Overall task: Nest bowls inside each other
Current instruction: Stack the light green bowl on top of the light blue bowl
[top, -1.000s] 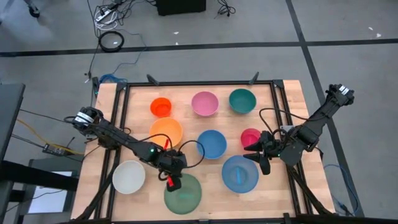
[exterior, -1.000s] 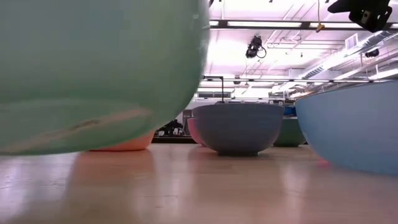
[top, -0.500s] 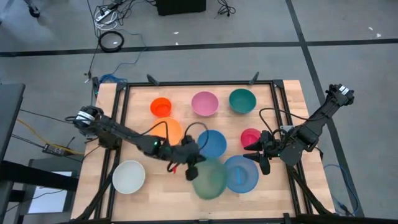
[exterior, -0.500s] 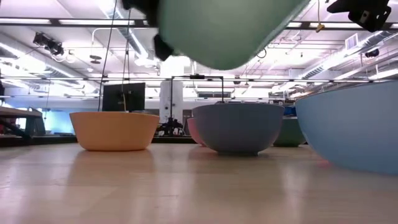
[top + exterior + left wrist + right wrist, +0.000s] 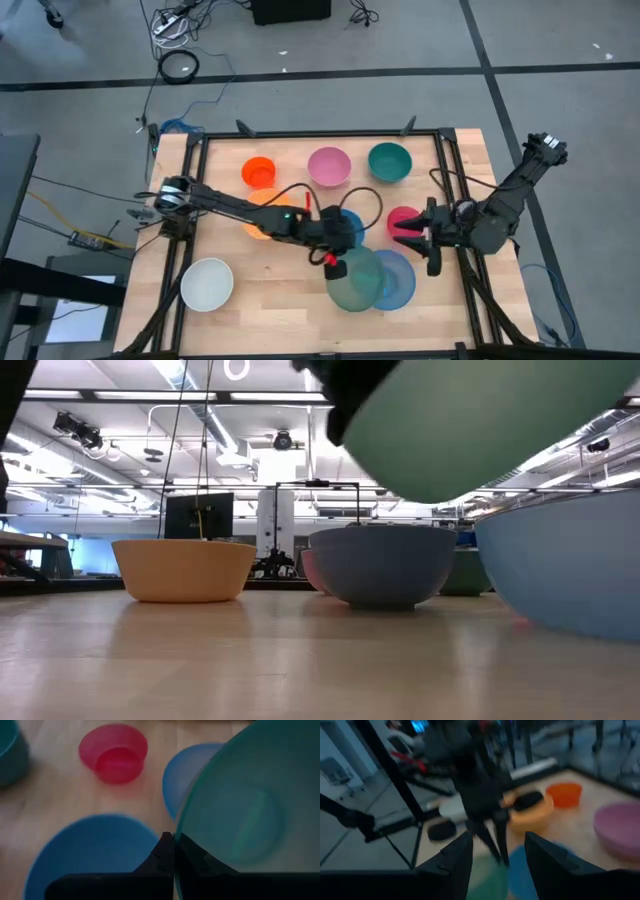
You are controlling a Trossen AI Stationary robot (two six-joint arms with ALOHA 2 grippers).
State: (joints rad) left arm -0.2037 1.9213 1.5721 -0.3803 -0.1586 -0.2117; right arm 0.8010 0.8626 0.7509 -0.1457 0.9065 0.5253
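My left gripper (image 5: 335, 262) is shut on the big green bowl (image 5: 355, 281), which hangs over the left part of the large light-blue bowl (image 5: 398, 281). In the low view the green bowl (image 5: 480, 420) is well above the table. My right gripper (image 5: 413, 241) stands open beside the small magenta bowl (image 5: 403, 219) with nothing between its fingers. The other bowls rest on their bases: white (image 5: 207, 284), orange (image 5: 262, 212), blue (image 5: 345, 228), orange-red (image 5: 258, 170), pink (image 5: 329, 166), teal (image 5: 390, 161). My left gripper pinches the green bowl's rim (image 5: 176, 837) on the side toward the table's left, one finger (image 5: 159, 857) outside the wall and the other inside. The fingers slant down from the table's left. The bowl is lifted clear, mouth up and somewhat tilted.
My left arm reaches across the orange and blue bowls in the middle of the table. Black frame rails (image 5: 320, 134) run along the table's edges. Bare wood shows between the white bowl and the green one (image 5: 275, 290).
My left gripper has carried the green bowl up from the near edge and toward the table's right, until it overlaps the light-blue bowl. The bowl has gone from near the table top to well clear of it. My right gripper has risen a little and turned.
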